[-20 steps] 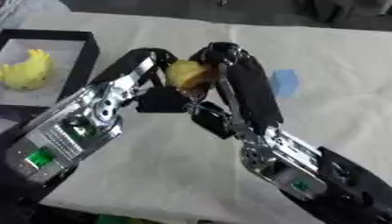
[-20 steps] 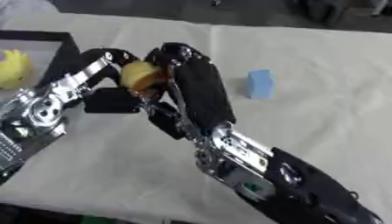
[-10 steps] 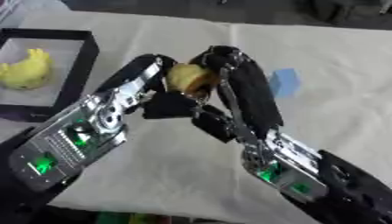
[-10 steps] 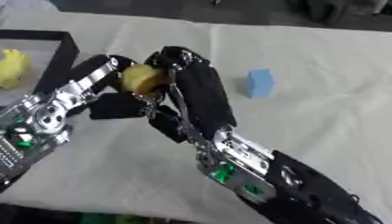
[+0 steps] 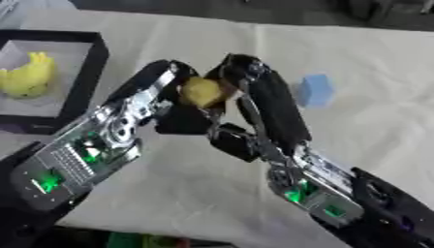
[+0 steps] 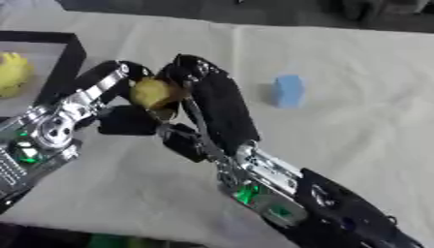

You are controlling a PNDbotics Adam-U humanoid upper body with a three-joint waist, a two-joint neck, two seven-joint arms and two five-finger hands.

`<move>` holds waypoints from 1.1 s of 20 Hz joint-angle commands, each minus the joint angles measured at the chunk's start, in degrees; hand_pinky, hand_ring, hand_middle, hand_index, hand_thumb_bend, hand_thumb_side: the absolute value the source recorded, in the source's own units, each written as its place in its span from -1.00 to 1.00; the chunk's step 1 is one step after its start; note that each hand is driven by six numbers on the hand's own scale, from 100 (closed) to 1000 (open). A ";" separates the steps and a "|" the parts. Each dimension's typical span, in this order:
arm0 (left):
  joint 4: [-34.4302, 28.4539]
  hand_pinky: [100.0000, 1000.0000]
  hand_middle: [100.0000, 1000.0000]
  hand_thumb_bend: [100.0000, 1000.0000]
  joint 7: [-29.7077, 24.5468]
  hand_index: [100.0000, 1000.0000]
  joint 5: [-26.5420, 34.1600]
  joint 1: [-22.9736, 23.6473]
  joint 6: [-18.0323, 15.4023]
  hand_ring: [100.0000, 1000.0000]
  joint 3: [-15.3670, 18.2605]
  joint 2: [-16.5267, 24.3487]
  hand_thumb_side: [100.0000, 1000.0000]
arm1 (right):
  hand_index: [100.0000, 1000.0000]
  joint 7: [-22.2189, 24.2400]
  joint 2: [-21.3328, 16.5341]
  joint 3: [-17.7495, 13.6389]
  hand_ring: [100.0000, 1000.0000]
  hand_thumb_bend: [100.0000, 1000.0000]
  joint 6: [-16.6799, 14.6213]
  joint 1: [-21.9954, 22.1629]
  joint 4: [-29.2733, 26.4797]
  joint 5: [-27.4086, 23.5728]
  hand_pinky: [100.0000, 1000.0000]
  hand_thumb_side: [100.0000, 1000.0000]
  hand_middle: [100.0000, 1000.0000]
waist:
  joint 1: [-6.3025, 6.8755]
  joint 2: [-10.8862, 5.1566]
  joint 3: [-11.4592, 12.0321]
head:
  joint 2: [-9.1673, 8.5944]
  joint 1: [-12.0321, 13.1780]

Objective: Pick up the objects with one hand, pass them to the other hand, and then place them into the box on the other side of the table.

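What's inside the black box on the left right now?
In the box lies one yellow object on a pale floor, plus a pale shape at its far side that I cannot make out. The left arm covers the box's near corner, so anything there is hidden.

left hand (image 6: 115, 87) + right hand (image 6: 199, 85): both curled on yellow object (image 6: 152, 93) | blue block (image 6: 288, 90): apart, right

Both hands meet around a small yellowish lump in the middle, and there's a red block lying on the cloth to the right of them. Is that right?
Not quite: the block on the pale cloth is light blue, not red, as the left eye view shows. The rest holds: the left hand and right hand meet around the small yellowish lump.
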 commanded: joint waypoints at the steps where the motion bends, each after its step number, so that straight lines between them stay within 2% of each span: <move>1: 0.63 0.50 -0.14 -1.00 0.81 0.17 0.22 -0.68 0.05 -0.32 0.82 0.89 -0.68 | 0.20 1.08 -0.58 0.39 0.25 -0.34 -1.06 -0.60 -1.42 1.06 -0.05 -1.00 0.01 | 0.23 -0.67 -0.05 | -0.57 0.15; 5: 0.92 0.49 -0.17 -1.00 1.33 0.13 0.83 -0.53 0.05 -0.36 0.70 1.01 -0.74 | 0.40 2.58 -0.81 0.29 0.43 -0.46 -0.95 -0.51 -1.42 2.20 0.03 -1.00 0.21 | 0.31 -0.53 0.00 | -0.67 0.08; 7: 0.99 0.48 -0.18 -1.00 1.36 0.11 1.08 -0.45 0.05 -0.36 0.49 1.13 -0.78 | 0.54 4.27 -0.97 0.35 0.54 -0.58 -0.50 -0.43 -1.42 2.98 0.11 -0.81 0.39 | 0.34 -0.46 0.03 | -0.70 0.02; 9: 0.96 0.48 -0.20 -1.00 1.16 0.09 1.19 -0.43 0.05 -0.38 0.33 1.20 -0.80 | 0.62 6.36 -1.06 0.32 0.58 -0.66 0.05 -0.41 -1.42 3.97 0.15 -0.68 0.48 | 0.37 -0.43 0.06 | -0.71 0.04; 17: 0.04 0.48 -0.21 -1.00 0.81 0.08 1.28 -0.48 0.05 -0.42 0.43 1.29 -0.86 | 0.64 10.10 -0.93 -0.24 0.61 -0.70 1.42 -0.24 -1.42 5.65 0.16 -0.60 0.52 | 0.35 -0.47 0.18 | -0.90 0.22; 22: 0.22 0.47 -0.22 -1.00 0.29 0.06 1.21 -0.17 0.05 -0.41 0.30 1.61 -0.90 | 0.78 11.90 -1.09 -0.38 0.77 -0.89 2.86 -0.08 -1.42 7.39 0.29 -0.32 0.72 | 0.40 -0.54 0.17 | -1.00 0.29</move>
